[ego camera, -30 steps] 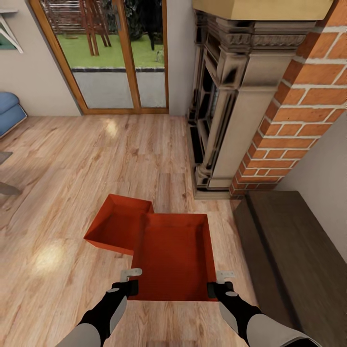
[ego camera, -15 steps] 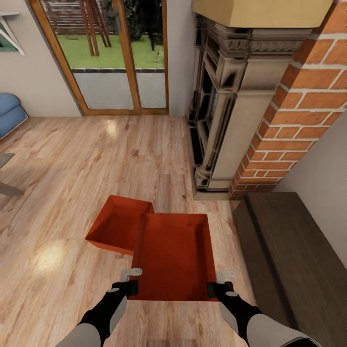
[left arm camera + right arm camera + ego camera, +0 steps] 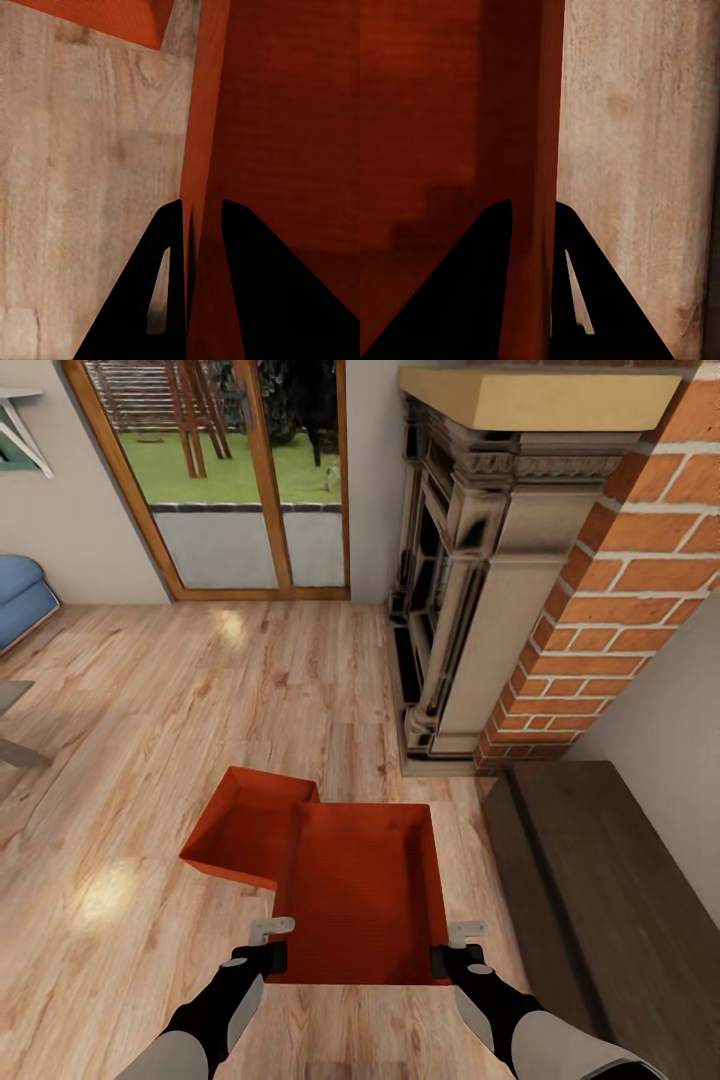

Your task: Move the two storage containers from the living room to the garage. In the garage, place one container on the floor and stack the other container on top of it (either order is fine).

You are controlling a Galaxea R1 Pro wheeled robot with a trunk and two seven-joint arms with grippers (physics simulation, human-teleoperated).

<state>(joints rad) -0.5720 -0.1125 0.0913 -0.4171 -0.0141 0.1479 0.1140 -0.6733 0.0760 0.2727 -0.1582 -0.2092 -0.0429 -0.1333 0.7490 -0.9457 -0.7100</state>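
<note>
Partly, the held container hides the other container.

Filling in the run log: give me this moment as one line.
room: living room | left gripper: shut on held container left wall | right gripper: shut on right wall | second container: on wood floor

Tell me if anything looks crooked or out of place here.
Nothing damaged or spilled. The far storage container sits skewed on the wood floor, its corner hidden behind the held container, which both grippers clamp by its side walls.
</note>
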